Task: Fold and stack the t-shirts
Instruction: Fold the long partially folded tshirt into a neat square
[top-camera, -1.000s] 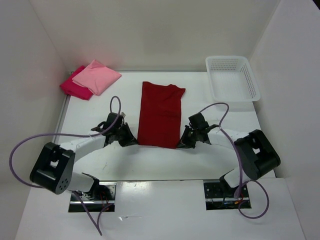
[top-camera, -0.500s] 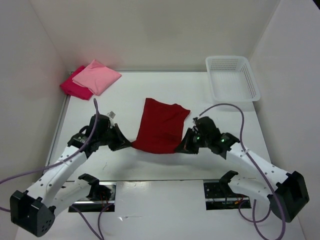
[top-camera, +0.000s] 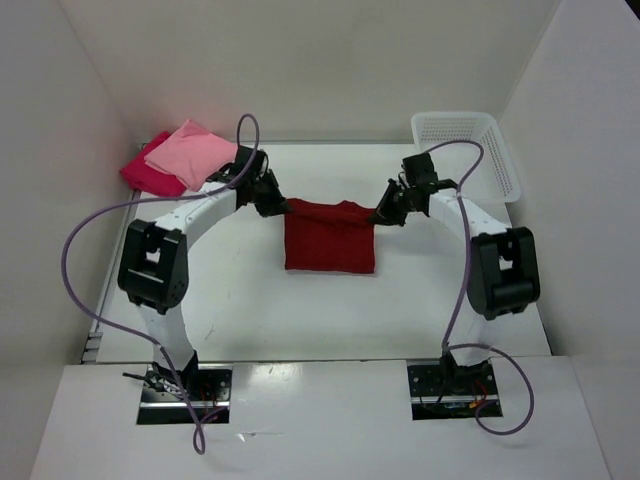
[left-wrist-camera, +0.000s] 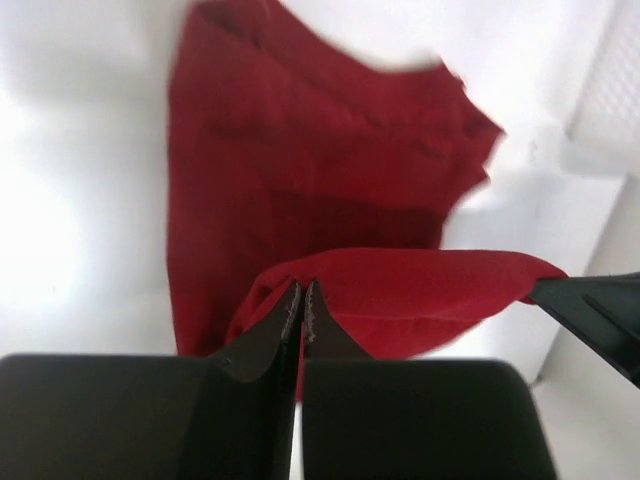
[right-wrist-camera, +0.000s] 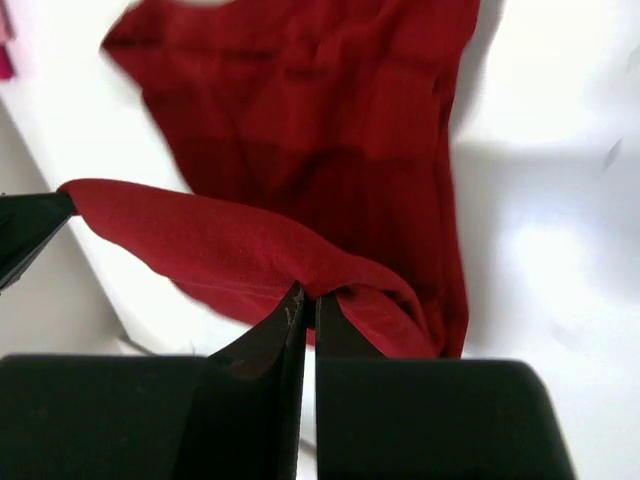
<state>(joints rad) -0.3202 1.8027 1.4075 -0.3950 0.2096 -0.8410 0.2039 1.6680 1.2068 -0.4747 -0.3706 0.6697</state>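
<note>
Dark red t-shirt: lies in the middle of the counter, between the two arms. One edge is doubled over the rest of the cloth and stretched into a straight line at the far side of the garment. The lower layer lies flat on the counter.
Left end effector: reaches to the left end of that stretched edge. In its wrist view the two dark fingers are pressed together with a fold of red cloth pinched at their tips.
Right end effector: sits at the right end of the same edge. Its fingers are closed tight on a bunched corner of the dark red t-shirt, as the right wrist view shows.
Held edge: runs from one end effector to the other, raised above the cloth beneath it and sagging only slightly.
Light pink t-shirt: folded, in the far left corner of the counter, lying on top of another shirt.
Crimson-magenta t-shirt: folded, under the light pink one, showing at the left and near sides of it.
Basket: white plastic lattice, in the far right corner, well apart from the shirts.
</note>
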